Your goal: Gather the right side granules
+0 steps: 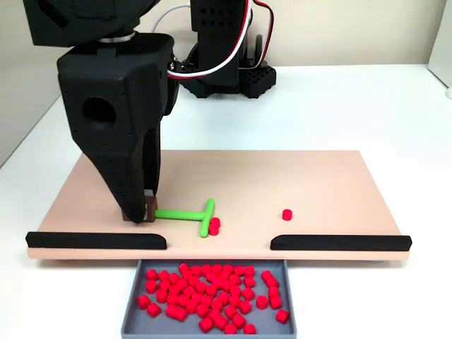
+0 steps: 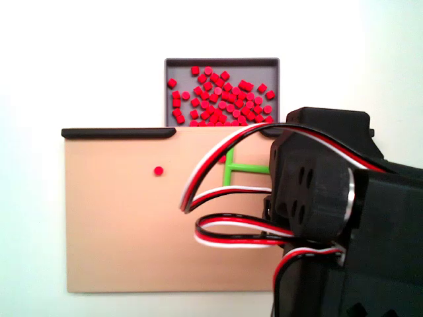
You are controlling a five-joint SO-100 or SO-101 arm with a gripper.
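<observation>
1. In a fixed view from the front, the gripper stands low on the left part of the tan board, its tips down at the board surface.
2. Its fingers are closed on the end of the green T-shaped stick, with its brown handle block held between them; the jaws look nearly shut around that block.
3. The stick lies flat on the board, stem pointing right from the gripper, crossbar at the far end.
4. One red granule sits just right of the crossbar, touching or almost touching it, near the board's front edge. It may be two pellets stacked or side by side; I cannot tell.
5. A second red granule lies alone further right, well apart from the stick and the gripper.
6. In a fixed view from behind, this lone granule shows on the left half of the board, and the stick is partly hidden by the arm and its cables.
7. Two black rails line the front edge, leaving a gap in the middle.
8. Below that gap sits a grey tray holding many red pellets.
</observation>
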